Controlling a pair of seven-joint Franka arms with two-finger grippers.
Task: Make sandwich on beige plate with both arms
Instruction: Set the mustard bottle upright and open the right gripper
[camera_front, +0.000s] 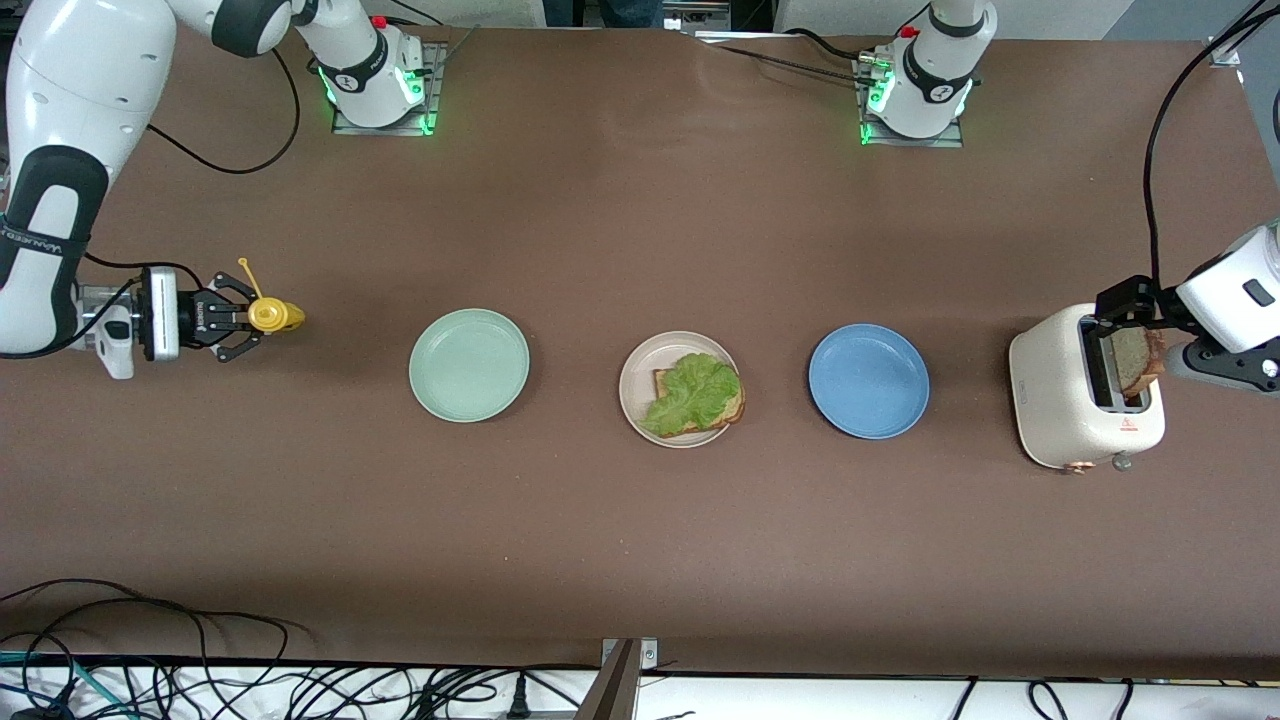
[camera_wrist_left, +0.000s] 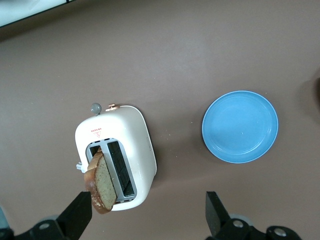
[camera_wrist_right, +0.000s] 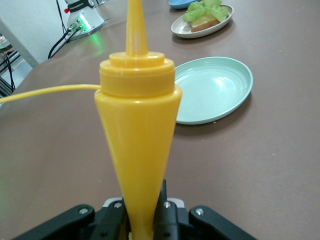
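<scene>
The beige plate (camera_front: 632, 385) sits mid-table and carries one bread slice (camera_front: 733, 408) with a ruffled lettuce leaf (camera_front: 695, 392) on top; it also shows in the right wrist view (camera_wrist_right: 181, 29). A second bread slice (camera_front: 1135, 362) (camera_wrist_left: 101, 181) leans out of a slot of the white toaster (camera_front: 1070, 410) (camera_wrist_left: 137, 135). My left gripper (camera_front: 1128, 325) (camera_wrist_left: 147, 212) hangs open over the toaster, both fingers high above the slice. My right gripper (camera_front: 252, 320) (camera_wrist_right: 142, 220) is shut on a yellow squeeze bottle (camera_front: 272, 316) (camera_wrist_right: 137, 125) over the right arm's end of the table.
A mint green plate (camera_front: 468, 364) (camera_wrist_right: 212, 90) lies between the bottle and the beige plate. A blue plate (camera_front: 868, 380) (camera_wrist_left: 240, 126) lies between the beige plate and the toaster. Cables (camera_front: 200, 670) run along the table edge nearest the front camera.
</scene>
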